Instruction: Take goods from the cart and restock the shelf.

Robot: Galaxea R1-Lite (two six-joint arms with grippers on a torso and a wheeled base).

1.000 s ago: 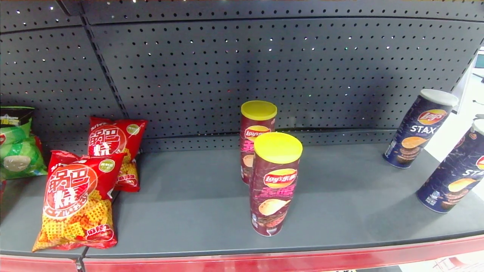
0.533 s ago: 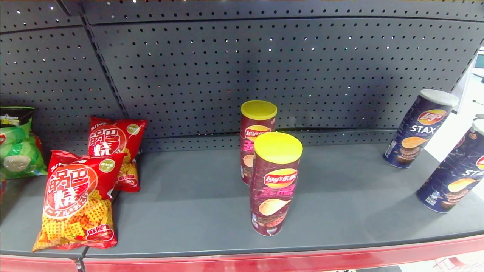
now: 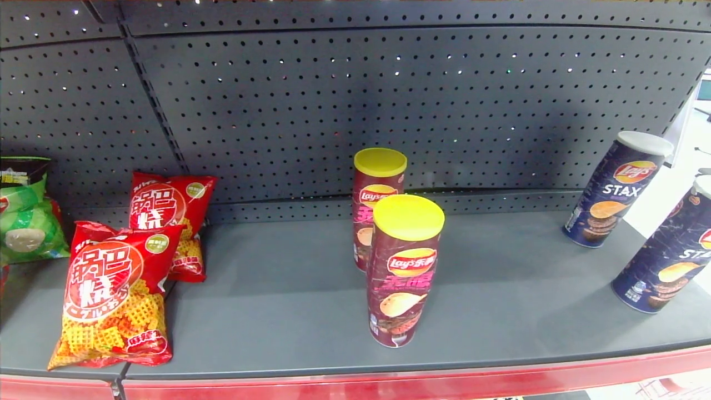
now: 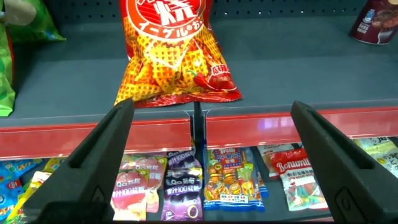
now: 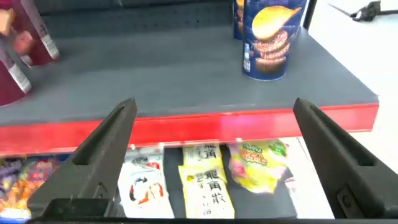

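One grey shelf [image 3: 289, 300] carries everything: two red snack bags [image 3: 111, 289] at the left, two yellow-lidded maroon cans [image 3: 402, 272] standing mid-shelf (one behind the other), two blue cans [image 3: 614, 191] at the right. The left gripper [image 4: 211, 155] and right gripper [image 5: 214, 155] hang before its red front edge, jaws spread wide, holding nothing.

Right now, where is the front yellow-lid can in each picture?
Head view: front yellow-lid can stands mid-shelf, before its twin.
Left wrist view: probably the maroon base beyond the red bag.
Right wrist view: the can, cut off, nearer than its twin.
Shared landmark: the shelf's red rail.
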